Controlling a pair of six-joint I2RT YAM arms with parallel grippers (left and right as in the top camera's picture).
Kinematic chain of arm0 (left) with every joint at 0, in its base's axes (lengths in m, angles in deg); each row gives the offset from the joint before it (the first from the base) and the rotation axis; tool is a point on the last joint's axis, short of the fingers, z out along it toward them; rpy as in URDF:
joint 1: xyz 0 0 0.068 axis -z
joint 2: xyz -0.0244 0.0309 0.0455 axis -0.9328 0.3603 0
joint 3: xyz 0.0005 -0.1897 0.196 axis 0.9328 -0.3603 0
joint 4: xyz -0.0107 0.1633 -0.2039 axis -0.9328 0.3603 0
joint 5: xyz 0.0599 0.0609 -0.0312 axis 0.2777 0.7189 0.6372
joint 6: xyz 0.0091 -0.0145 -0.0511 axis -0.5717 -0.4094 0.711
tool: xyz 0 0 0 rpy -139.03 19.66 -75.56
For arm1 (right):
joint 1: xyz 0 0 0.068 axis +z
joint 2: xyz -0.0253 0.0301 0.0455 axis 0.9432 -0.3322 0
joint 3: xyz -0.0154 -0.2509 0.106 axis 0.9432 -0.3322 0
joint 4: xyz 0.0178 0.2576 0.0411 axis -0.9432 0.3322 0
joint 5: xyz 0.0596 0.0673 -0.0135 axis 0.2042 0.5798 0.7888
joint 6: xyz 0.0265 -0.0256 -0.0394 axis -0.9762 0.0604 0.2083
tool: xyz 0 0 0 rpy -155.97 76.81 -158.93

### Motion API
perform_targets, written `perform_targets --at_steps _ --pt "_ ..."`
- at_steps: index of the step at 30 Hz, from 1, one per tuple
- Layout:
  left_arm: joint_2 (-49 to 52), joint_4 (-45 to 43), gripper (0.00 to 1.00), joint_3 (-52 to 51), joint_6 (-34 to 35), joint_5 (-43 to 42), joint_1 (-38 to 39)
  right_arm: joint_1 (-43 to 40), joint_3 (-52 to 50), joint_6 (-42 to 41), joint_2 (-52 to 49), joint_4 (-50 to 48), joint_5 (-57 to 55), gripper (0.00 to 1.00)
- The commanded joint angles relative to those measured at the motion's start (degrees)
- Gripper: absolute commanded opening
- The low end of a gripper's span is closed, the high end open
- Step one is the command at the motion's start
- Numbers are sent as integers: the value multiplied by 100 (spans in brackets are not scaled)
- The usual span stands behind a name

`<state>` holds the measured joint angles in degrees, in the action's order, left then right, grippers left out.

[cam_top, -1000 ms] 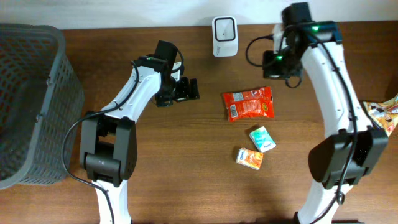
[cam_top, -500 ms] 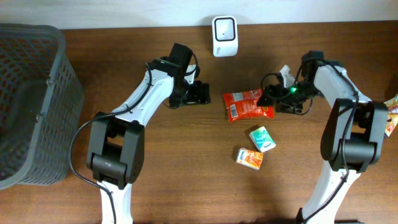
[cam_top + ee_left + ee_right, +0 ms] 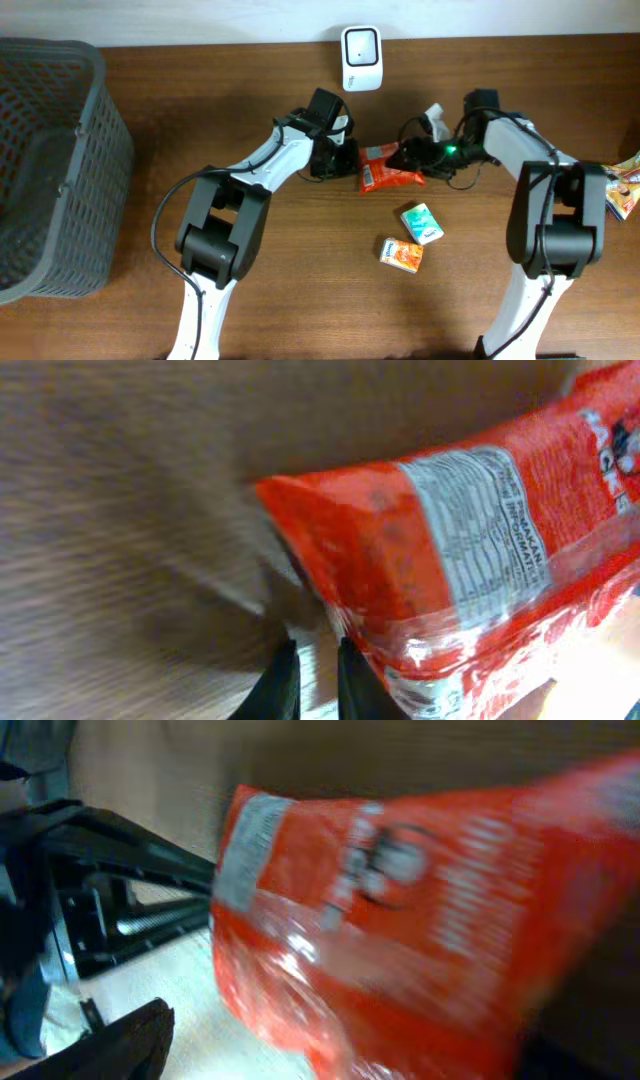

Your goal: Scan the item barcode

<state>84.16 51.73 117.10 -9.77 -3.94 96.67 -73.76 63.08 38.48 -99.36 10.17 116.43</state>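
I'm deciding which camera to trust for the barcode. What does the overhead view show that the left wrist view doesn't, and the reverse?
Only overhead: the scanner, the basket, a green box, an orange box, both arms and the right gripper.
Only left wrist: the packet close up, with its white label visible as blurred print, and the left gripper with its fingers close together.
Both: the red packet and the wooden table.

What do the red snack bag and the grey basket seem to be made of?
The snack bag looks like thin glossy plastic film: crinkles and bright glints. The basket is probably moulded plastic, matte dark grey, its walls a regular grid of holes.
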Motion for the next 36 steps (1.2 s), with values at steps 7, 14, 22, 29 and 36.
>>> perform_targets --at_steps 7,14,22,29,36 --pt "201 275 11 9 76 138 131 245 190 -205 -96 345 -566 45" --pt "201 1460 18 739 -413 651 -212 302 2715 149 -37 3071 -2815 4" --pt "201 3519 24 2387 -424 3187 -328 1530 3967 -1047 -214 5366 -6094 4" --pt "201 3943 34 2391 -422 3270 -726 2129 3654 -1572 -1427 5106 -5853 27" --pt "201 4242 46 2391 -422 3248 -1147 2262 4520 -1565 -1447 4557 -3816 76"
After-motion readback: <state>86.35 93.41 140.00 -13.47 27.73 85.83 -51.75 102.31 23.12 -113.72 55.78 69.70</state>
